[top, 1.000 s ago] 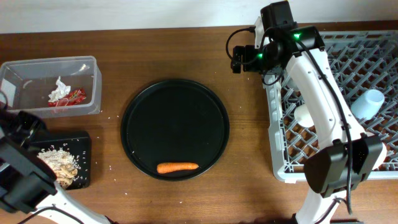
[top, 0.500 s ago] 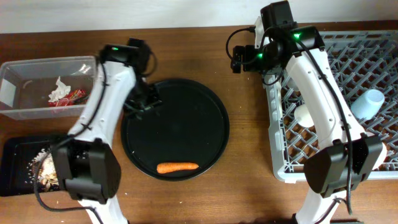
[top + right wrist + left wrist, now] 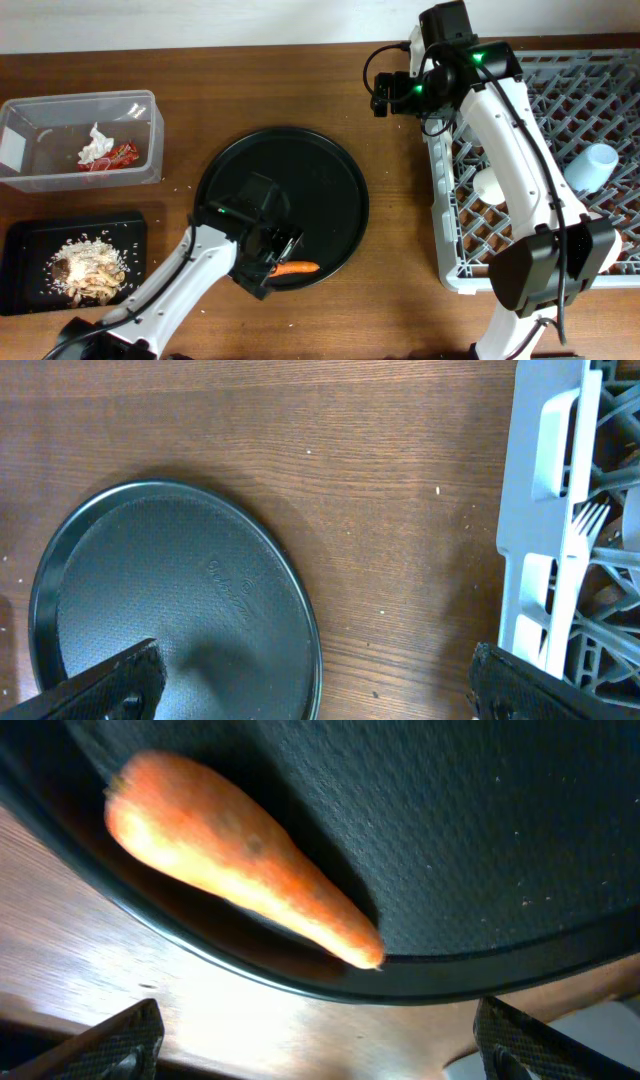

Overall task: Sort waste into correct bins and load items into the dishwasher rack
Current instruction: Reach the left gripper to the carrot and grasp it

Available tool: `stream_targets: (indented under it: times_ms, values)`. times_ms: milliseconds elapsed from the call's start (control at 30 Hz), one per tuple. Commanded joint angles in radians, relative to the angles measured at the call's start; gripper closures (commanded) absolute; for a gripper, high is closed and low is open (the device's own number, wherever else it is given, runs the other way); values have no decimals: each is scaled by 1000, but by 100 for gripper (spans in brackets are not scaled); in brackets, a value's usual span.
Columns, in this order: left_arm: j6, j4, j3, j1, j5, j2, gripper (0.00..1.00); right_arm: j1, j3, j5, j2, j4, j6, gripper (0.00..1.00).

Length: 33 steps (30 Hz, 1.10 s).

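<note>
The small orange carrot (image 3: 297,268) lies at the front edge of the large round black tray (image 3: 310,170); it fills the left wrist view (image 3: 240,865). My left gripper (image 3: 272,262) hovers right at the carrot's left end, open and empty (image 3: 315,1045). The clear tub (image 3: 20,125) at the far left holds white tissue (image 3: 96,146) and the red wrapper (image 3: 118,155). The shallow black tray (image 3: 25,245) holds food scraps (image 3: 88,268). The grey rack (image 3: 600,90) on the right holds a light blue cup (image 3: 592,166) and a small white cup (image 3: 488,184). My right gripper (image 3: 385,95) is open and empty (image 3: 310,685) above bare table beside the rack.
The right wrist view shows the round tray's edge (image 3: 300,610), wood table and the rack's white rim (image 3: 545,560). Small crumbs lie on the table around the black tray.
My left arm has swung from the shallow black tray at the far left across to the round tray's front edge, ending over the carrot. The right arm has not moved.
</note>
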Motion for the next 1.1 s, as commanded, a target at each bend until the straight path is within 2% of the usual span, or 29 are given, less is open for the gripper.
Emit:
stream_targets:
  times_ms: [0, 100, 133, 333, 367, 400, 433, 600, 667, 700, 800, 933, 967, 1067]
  values:
    - [-194, 67, -23, -63, -77, -5, 1, -3, 16, -2, -16, 2, 8, 1]
    - [-284, 105, -25, -121, -201, -4, 1, -3, 16, -2, -17, 2, 8, 1]
    - [-311, 106, -30, -124, -224, -3, 5, -3, 16, -2, -17, 2, 8, 1]
    - [-317, 176, -31, -124, -224, 121, 8, -3, 16, -2, -17, 2, 8, 1]
    - [-317, 177, -31, -124, -234, 126, 11, -3, 16, -2, -17, 2, 8, 1]
    - [-317, 177, -31, -124, -269, 126, 21, -3, 16, -2, -17, 2, 8, 1]
    - [-317, 179, -31, -124, -280, 127, 24, -3, 16, -2, -16, 2, 8, 1]
    - [-317, 216, -31, -124, -291, 215, 24, -3, 16, -2, -16, 2, 8, 1]
    - [-317, 214, -31, -124, -349, 216, 26, -3, 16, -2, -17, 2, 8, 1]
    - [-317, 214, -31, -124, -359, 216, 31, -3, 16, -2, -17, 2, 8, 1]
    - [-317, 214, -32, -124, -409, 216, 34, -3, 16, -2, -17, 2, 8, 1]
    - [-317, 230, -31, -124, -434, 216, 50, -3, 16, -2, -16, 2, 8, 1]
    - [-317, 229, -31, -124, -435, 216, 58, -3, 16, -2, -17, 2, 8, 1]
    - [-316, 229, -31, -124, -433, 216, 63, -3, 16, -2, -17, 2, 8, 1]
